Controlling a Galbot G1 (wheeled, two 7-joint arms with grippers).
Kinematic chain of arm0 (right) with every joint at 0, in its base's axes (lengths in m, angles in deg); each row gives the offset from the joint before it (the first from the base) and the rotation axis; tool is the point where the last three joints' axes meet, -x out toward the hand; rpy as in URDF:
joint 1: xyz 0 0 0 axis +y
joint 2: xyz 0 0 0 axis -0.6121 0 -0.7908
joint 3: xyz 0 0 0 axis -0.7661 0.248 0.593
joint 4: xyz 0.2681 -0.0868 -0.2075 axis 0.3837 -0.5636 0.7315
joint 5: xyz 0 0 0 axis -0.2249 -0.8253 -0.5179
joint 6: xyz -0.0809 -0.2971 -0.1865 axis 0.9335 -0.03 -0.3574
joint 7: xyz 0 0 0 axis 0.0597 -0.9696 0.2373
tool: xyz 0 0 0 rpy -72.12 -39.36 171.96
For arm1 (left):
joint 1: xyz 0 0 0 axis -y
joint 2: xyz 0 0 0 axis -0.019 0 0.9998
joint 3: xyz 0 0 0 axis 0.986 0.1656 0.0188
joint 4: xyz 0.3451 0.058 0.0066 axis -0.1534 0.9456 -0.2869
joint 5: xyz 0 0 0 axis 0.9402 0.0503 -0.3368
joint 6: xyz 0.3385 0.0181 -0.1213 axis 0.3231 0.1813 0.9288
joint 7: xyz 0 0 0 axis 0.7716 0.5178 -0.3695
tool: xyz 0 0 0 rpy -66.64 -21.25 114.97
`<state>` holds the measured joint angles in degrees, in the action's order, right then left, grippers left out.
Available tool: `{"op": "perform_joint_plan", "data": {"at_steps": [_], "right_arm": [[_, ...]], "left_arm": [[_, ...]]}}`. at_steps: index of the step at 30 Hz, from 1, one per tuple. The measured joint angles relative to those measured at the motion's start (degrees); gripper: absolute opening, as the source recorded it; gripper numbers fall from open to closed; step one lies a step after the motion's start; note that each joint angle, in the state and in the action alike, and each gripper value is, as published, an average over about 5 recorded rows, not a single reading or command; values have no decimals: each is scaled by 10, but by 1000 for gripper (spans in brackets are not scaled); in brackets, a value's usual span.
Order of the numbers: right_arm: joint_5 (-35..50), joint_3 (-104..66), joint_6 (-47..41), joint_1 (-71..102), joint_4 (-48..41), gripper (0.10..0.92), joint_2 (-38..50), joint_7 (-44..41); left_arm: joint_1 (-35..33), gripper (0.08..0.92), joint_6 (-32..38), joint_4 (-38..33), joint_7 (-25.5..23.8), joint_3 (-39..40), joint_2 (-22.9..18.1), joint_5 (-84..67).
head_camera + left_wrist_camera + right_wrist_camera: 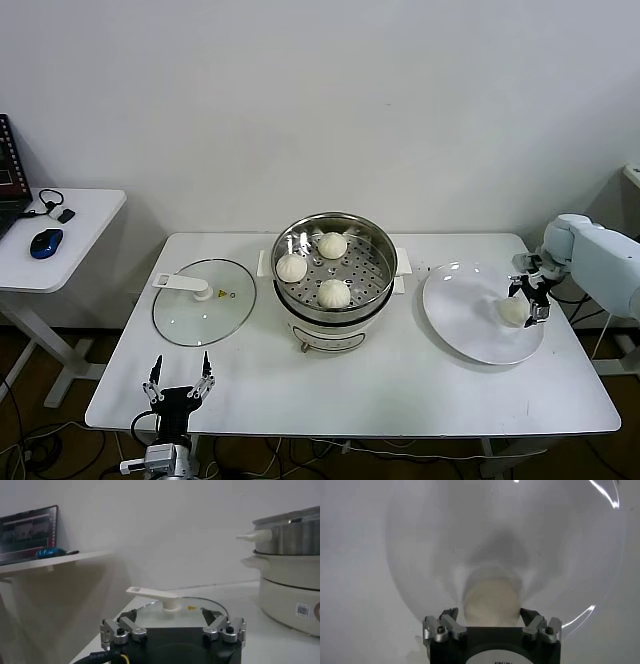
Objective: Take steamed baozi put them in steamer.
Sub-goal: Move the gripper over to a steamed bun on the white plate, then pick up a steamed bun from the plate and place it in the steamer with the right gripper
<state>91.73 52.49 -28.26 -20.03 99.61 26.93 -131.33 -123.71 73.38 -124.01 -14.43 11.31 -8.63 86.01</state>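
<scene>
Left gripper [178, 384] idle, spread; right gripper [531, 301] straddles plate's baozi [513, 311].

White wall [320, 100], white side desk [70, 230]

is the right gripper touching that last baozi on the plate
Cannot tell. In the right wrist view the right gripper straddles the baozi on the plate, but the finger-to-bun contact is hidden.

Open left gripper [172, 614] near glass lid [172, 602]; steamer [290, 540] beyond
</scene>
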Motion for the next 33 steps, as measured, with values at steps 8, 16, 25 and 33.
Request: {"op": "perform_joint_plan", "data": {"at_steps": [8,16,25,33], "right_arm": [[-5,-7,0,1,-4,572,-1,1],[-1,4,-8,-16,16,511,10,2],[58,104,-42,-124,128,521,45,13],[156,245,-101,-299,293,518,49,36]], "left_arm": [[0,823,0,1,0,2,-2,0],[-1,823,1,-1,1,2,-2,0],[1,823,1,-2,0,8,6,-6],[0,823,0,-2,0,16,12,-4]]}}
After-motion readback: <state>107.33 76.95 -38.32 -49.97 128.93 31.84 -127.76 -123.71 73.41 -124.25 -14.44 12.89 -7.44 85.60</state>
